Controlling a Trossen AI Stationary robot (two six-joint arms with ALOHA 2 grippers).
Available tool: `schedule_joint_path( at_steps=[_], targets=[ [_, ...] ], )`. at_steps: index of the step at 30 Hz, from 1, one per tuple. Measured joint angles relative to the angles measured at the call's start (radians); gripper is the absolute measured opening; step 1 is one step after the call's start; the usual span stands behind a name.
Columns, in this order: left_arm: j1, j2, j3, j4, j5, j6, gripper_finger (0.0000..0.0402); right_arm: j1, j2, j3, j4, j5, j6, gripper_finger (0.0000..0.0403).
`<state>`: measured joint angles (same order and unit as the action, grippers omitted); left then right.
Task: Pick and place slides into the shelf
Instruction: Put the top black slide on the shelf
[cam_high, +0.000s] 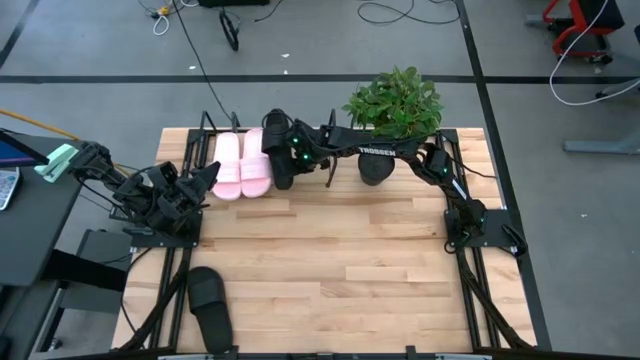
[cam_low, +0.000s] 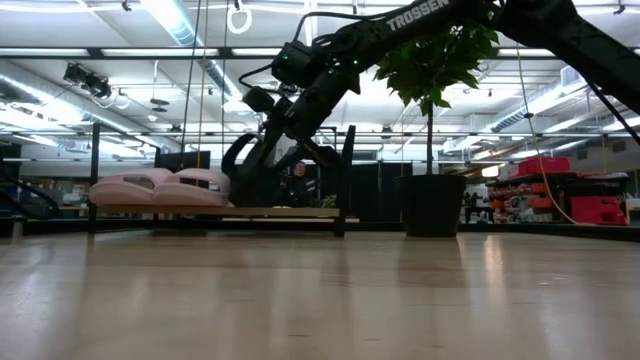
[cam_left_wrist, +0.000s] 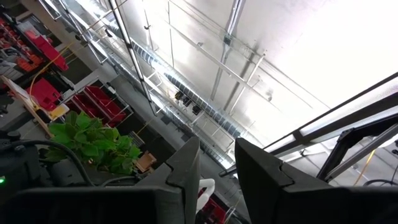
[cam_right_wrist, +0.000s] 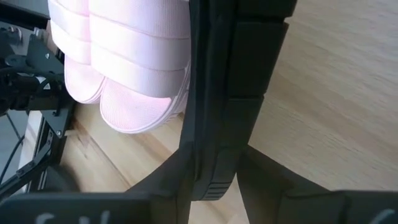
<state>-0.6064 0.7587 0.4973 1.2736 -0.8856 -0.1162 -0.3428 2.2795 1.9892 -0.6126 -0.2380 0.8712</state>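
Lone black slide (cam_high: 211, 308) lies at 7 o'clock on the table (cam_high: 330, 250), nearest the camera. Two pink slides (cam_high: 241, 165) sit side by side on the shelf (cam_low: 215, 212) at 11 o'clock. Right claw (cam_high: 283, 165) clasps a second black slide (cam_right_wrist: 227, 93) just beside them. Left claw (cam_left_wrist: 216, 163) at 9 o'clock, narrow gap, empty, pointing up.
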Motion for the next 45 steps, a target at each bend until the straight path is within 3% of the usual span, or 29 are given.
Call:
schedule_joint_path(
  at_steps=[14,22,38,45],
  targets=[
    [0.0,0.0,0.0,-0.002,0.0,0.0,0.0107,0.004,0.0,0.0,-0.021,0.012,-0.036,0.0122],
    [0.0,0.0,0.0,-0.003,0.0,0.0,0.0107,0.022,0.0,0.0,-0.024,0.026,-0.09,0.0162],
    [0.0,0.0,0.0,-0.003,0.0,-0.003,0.0107,0.025,0.0,0.0,-0.027,0.026,-0.35,0.0178],
    [0.0,0.0,0.0,-0.003,0.0,-0.003,0.0107,0.026,0.0,0.0,-0.029,0.057,-0.385,0.0179]
  ],
)
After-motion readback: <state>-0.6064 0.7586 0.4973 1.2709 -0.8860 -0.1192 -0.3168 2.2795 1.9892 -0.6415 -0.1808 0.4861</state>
